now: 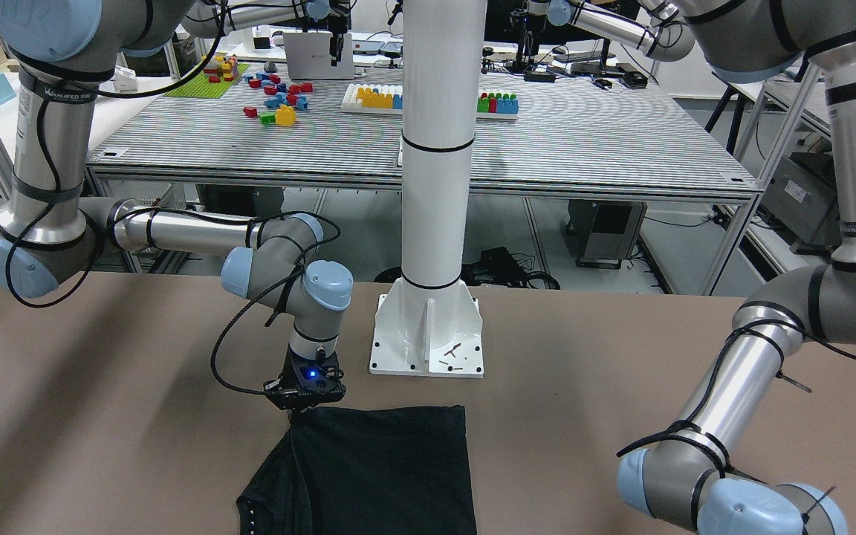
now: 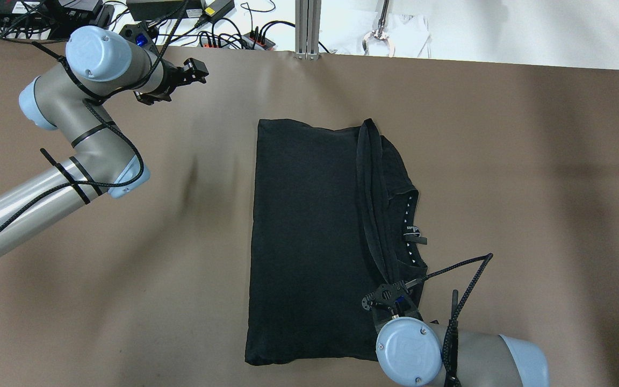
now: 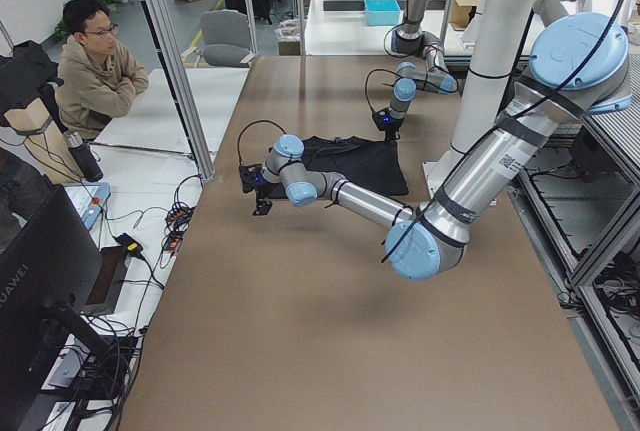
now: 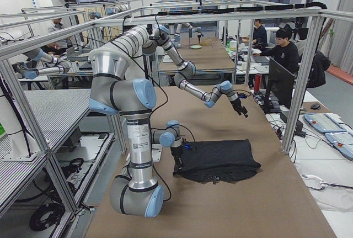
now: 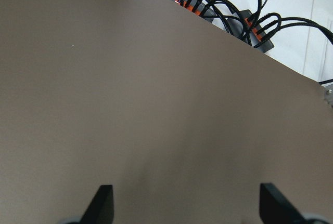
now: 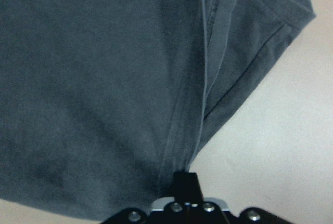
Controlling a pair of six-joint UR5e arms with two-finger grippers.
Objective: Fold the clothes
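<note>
The clothes [image 2: 309, 231] are one black garment lying in a folded rectangle on the brown table, with a doubled hem ridge and a neckline bearing small white marks [image 2: 409, 226] on the right side. My right gripper [image 2: 390, 293] is at the garment's near right corner, shut on the hem ridge; the right wrist view shows its fingers [image 6: 186, 182] pinching the fabric [image 6: 104, 78]. From the front, this gripper [image 1: 298, 407] sits at the cloth's [image 1: 391, 475] top left corner. My left gripper [image 2: 195, 70] hovers open over bare table far to the left, its fingertips [image 5: 104, 203] wide apart with nothing between.
The white pillar base [image 1: 428, 334] stands just behind the garment. Cables and power strips [image 2: 223, 37] lie past the table's far edge, near a white cloth [image 2: 406, 32]. A person [image 3: 95, 71] sits beyond the far side of the table.
</note>
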